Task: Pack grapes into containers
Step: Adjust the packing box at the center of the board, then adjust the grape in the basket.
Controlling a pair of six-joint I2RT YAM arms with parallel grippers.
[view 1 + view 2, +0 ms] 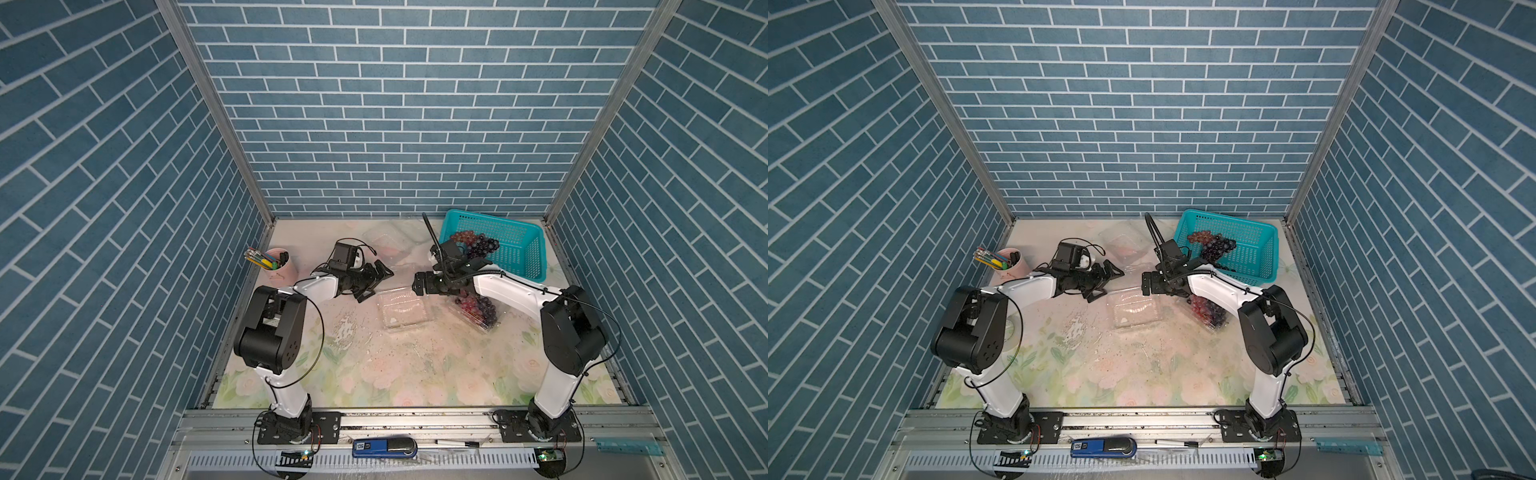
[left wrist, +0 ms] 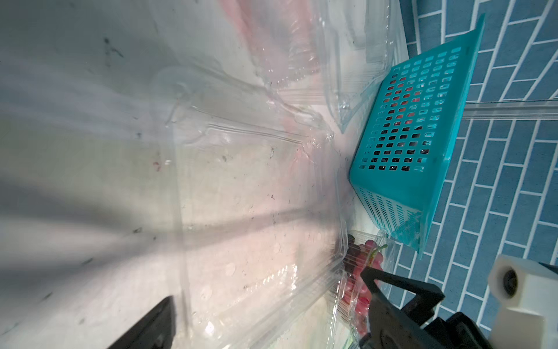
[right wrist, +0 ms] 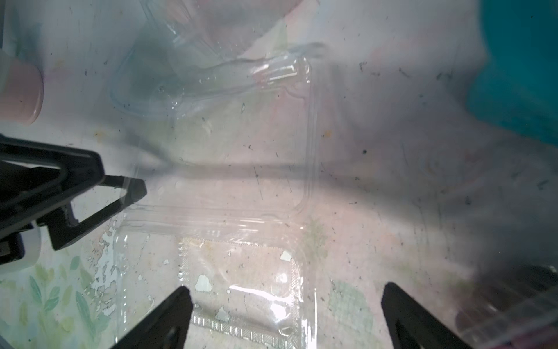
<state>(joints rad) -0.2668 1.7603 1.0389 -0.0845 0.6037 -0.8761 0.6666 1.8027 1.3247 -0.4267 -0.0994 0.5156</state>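
Currently both arms bend sharply at the elbow and reach inward over the table (image 1: 415, 365). Their forearms run low and nearly level, and their claws face each other to the left of the teal basket (image 1: 521, 259) and a little nearer the front. The left claw (image 1: 374, 284) is rolled partly onto its side and points toward the basket. It is spread wide with nothing between its fingers (image 2: 383, 311). The right claw (image 1: 419, 284) points away from the basket and tips down over the empty clear box (image 1: 405, 311). In the right wrist view its fingers (image 3: 169, 320) stand wide apart, one to each side of the box's tray, gripping nothing.

That empty clear box lies open at the basket's front left. Its lid looks folded out flat toward the back wall, so its long axis runs front to back. The second clear box (image 1: 484, 328) sits just in front of the basket, partly under the right forearm, and its long axis slants out toward the front right. The packed grapes (image 1: 482, 307) inside it are red and dark. The third clear box (image 1: 384, 243) rests left of the basket near the back wall, and its facing is hard to make out. The unpacked grapes (image 1: 473, 244) lie at the basket's left end, a red bunch beside a dark one, strung roughly along the basket's length. A pink pen cup (image 1: 282, 268) stands well to the basket's left
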